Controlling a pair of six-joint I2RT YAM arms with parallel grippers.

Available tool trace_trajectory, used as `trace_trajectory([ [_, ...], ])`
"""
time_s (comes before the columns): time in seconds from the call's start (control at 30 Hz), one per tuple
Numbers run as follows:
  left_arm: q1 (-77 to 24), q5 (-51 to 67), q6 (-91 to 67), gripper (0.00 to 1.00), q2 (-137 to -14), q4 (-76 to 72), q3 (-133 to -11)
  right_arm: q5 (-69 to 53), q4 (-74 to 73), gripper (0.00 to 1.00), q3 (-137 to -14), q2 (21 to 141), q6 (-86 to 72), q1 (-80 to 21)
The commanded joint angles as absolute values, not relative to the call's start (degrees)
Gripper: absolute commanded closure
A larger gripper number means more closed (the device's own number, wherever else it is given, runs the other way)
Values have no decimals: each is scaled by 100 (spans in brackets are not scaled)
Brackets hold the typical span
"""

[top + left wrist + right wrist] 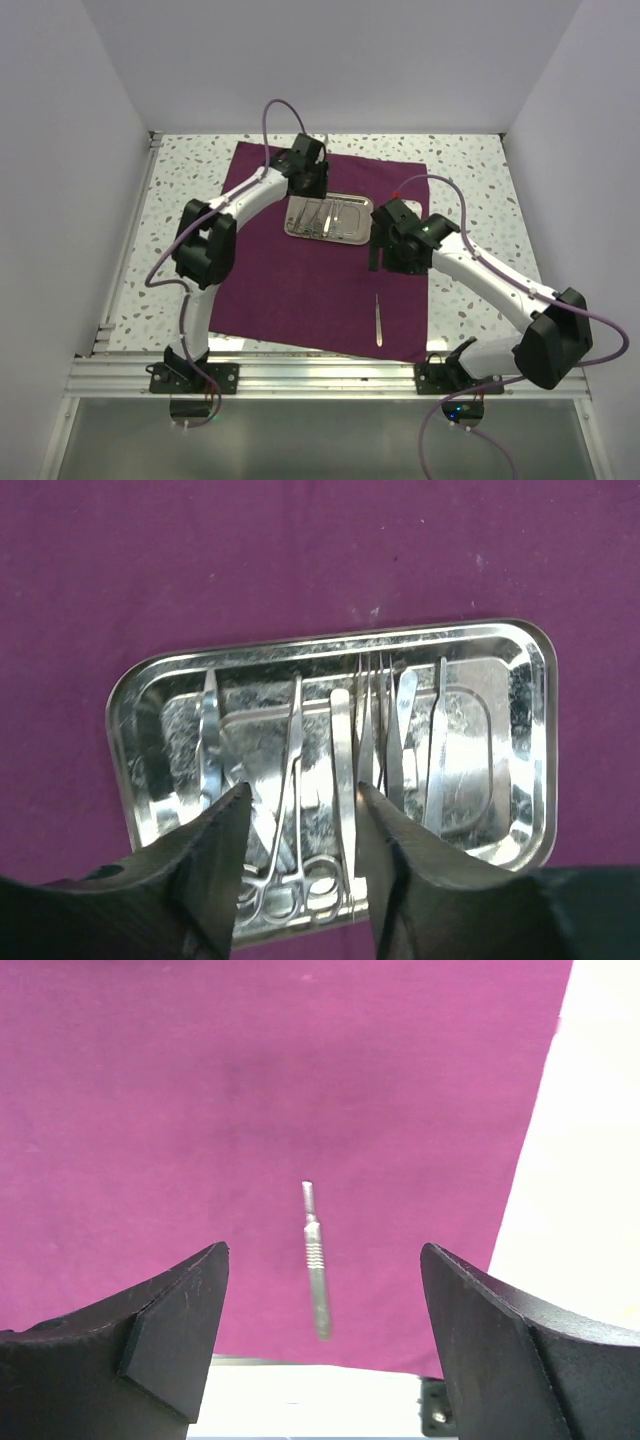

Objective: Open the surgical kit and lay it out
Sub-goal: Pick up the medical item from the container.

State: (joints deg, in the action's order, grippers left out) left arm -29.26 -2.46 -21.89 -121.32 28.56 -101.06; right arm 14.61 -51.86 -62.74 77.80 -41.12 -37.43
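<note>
cloth wrap (290, 290): dark purple and spread out flat on the speckled desk (180, 200). Its near edge runs right up by the metal rail (320, 372) in front of the arm bases.

steel tray (541, 690): small shiny rectangle sitting on the far half of the cloth, roughly mid-width. It's right side up with the rim all clear.

instruments in the tray: a bunch of slim silver pieces lying side by side across the tray's short side. The ring-handled forceps (292, 770) have their loops at the near end of the tray. There's a flat tweezers-looking strip (343, 760) next to them, and a few more thin ones further right. Can't really sort those, too much glare.

loose tool (316, 1260): one slim silver handle with a ribbed grip, lying alone on the cloth toward the near right corner. It's well apart from the tray and nothing is touching it.

left hand (301, 796): up over the far edge of the tray, fingers parted a moderate amount, with the forceps showing in the gap below. Not gripping anything as far as I can see.

right hand (377, 258): just off the tray's right end, above the cloth, spread wide and empty. Its wrist view looks down at the loose tool between the two fingers.
</note>
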Motion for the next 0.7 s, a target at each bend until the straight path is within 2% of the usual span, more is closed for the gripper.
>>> trace_trajectory([
  [0.0, -2979, -484, -2127, 51, -12602, 2936, -10687, 1889, -5747, 19, -6530, 7550, -3982, -3726],
  [0.47, -3164, -676, -2109, 59, -13280, 2997, -10784, 2013, -5977, 21, -6557, 7435, -3744, -3516],
  [0.67, -3208, -853, -2215, 68, -13368, 3103, -10442, 1969, -5941, 21, -6539, 7471, -3726, -3393],
])
